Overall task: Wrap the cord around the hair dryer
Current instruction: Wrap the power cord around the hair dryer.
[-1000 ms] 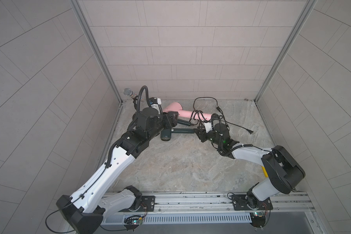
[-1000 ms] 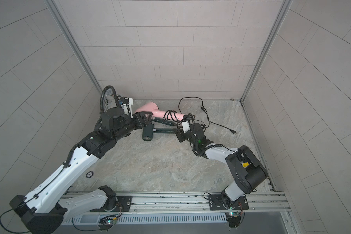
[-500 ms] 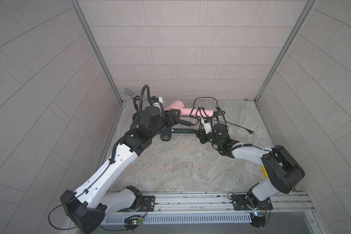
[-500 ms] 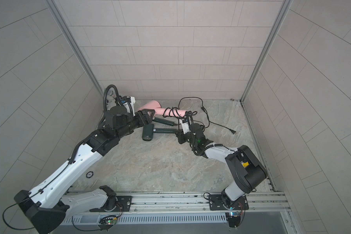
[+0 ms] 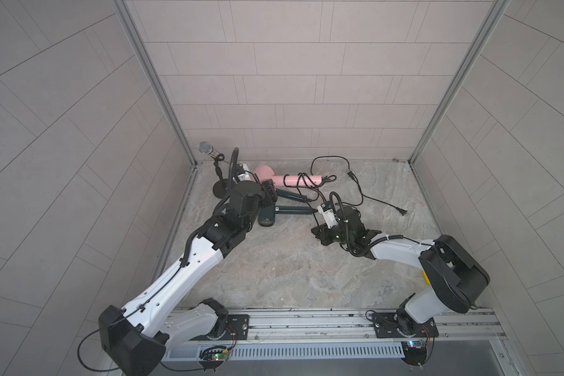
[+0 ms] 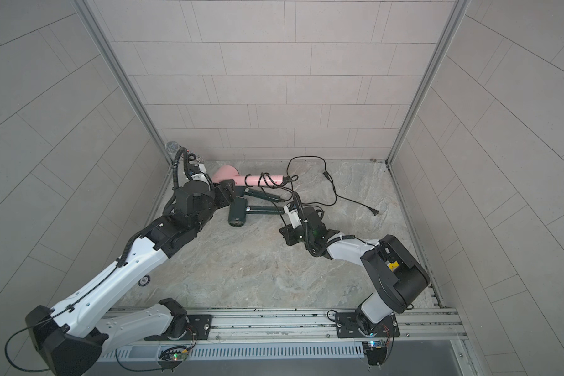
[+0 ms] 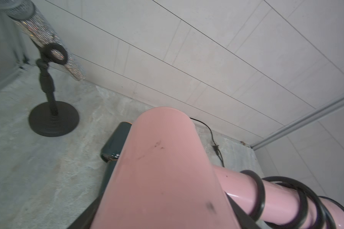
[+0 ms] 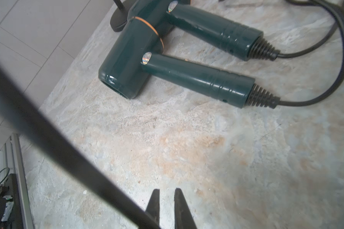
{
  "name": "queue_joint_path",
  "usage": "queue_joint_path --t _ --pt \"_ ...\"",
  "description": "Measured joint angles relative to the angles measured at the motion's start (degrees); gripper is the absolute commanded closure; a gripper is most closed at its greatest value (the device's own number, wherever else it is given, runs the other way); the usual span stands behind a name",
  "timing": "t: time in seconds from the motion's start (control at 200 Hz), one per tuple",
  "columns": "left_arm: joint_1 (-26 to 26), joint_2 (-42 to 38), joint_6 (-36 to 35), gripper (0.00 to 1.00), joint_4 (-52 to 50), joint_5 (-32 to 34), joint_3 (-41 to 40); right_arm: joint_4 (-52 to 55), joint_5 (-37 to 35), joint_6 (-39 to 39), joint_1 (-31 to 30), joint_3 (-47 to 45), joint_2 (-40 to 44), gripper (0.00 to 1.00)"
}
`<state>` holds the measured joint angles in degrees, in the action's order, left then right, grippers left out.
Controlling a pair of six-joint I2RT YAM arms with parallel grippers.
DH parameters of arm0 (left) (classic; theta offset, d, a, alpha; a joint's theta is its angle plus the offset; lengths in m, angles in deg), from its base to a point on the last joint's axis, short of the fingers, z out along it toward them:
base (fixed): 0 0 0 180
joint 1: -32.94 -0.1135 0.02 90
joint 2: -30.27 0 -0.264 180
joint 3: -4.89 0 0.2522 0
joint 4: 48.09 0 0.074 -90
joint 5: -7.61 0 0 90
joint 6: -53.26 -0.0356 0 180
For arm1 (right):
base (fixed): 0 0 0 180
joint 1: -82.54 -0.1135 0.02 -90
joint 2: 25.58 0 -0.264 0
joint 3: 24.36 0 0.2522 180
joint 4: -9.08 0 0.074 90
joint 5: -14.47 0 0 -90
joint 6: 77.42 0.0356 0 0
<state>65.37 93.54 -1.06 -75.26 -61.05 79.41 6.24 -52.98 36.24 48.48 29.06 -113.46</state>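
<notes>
Left arm (image 5: pixel 189 263) and right arm (image 5: pixel 401 254): white link shells, black joint housings; black corrugated conduit (image 5: pixel 231 166) loops over each wrist; yellow object (image 6: pixel 392 266) on floor beneath right elbow; right claw (image 8: pixel 167 190): two black tapered fingers (image 8: pixel 154 208); black base plates (image 5: pixel 240 322) on slotted rail (image 5: pixel 306 320).

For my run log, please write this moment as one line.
left gripper: holds pink hair dryer | cord: few loops on handle, one stretch taut to right gripper, rest lying loose | right gripper: jaws narrowly apart, grip unclear

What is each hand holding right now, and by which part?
The left hand grips the pink hair dryer by its head. Whether the right hand holds the cord cannot be told.
</notes>
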Motion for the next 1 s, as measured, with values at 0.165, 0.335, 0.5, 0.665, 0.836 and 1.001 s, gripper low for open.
queue_joint_path --t 0.165,0.335,0.5,0.665,0.836,1.001 --pt "1.5 0.3 -5.8 1.00 2.8 9.4 -2.3 7.1 -1.4 -1.2 -5.2 0.2 3.4 1.00" --pt "3.0 1.7 -9.9 1.00 8.9 17.5 -5.9 14.9 -1.1 -1.9 -9.0 3.0 7.6 1.00" --pt "4.9 5.3 -15.6 1.00 15.3 24.9 -8.5 23.6 -0.1 -3.7 -11.0 9.6 9.4 1.00" --pt "6.4 8.1 -21.2 1.00 22.8 27.8 -12.5 31.9 0.9 -5.1 -11.3 17.6 10.7 1.00" --pt "7.1 8.9 -24.2 1.00 26.1 25.6 -15.3 38.7 1.2 -7.5 -10.2 27.4 8.7 1.00" --pt "7.2 7.5 -25.5 1.00 26.3 20.1 -17.6 45.9 0.4 -11.2 -7.2 37.1 3.8 1.00"
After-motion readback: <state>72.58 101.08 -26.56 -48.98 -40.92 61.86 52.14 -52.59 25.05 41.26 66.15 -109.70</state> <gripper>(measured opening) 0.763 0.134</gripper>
